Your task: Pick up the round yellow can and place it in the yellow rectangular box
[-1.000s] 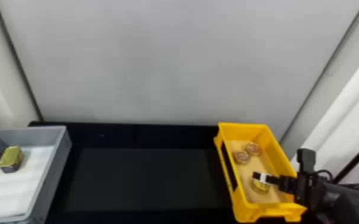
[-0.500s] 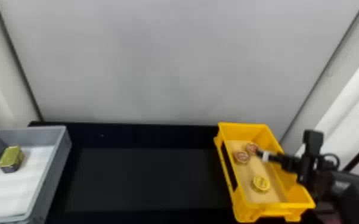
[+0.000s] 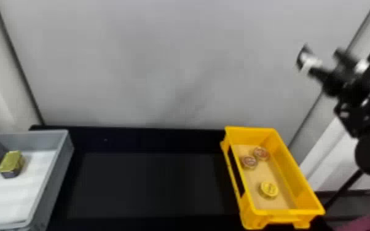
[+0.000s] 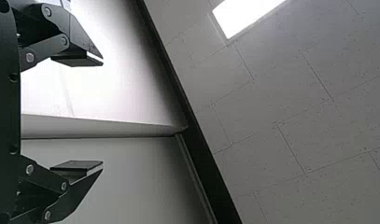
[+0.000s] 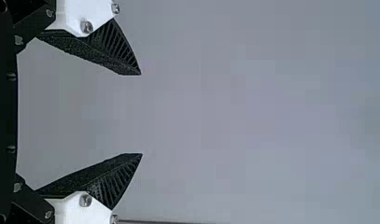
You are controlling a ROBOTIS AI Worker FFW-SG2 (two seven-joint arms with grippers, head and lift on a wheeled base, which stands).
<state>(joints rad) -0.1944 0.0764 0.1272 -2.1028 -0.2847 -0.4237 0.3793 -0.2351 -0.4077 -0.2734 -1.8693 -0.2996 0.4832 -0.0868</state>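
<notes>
While left gripper and right gripper jaws stand parted, round yellow can seems light, stiff; grip across opposite sides.

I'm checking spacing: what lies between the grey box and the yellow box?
In the head view, a bare stretch of black table.

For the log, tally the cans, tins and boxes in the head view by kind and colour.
Yellow can: 1
Reddish cans: 2
Gold tin: 1
Yellow box: 1
Grey box: 1
Total: 6
</notes>
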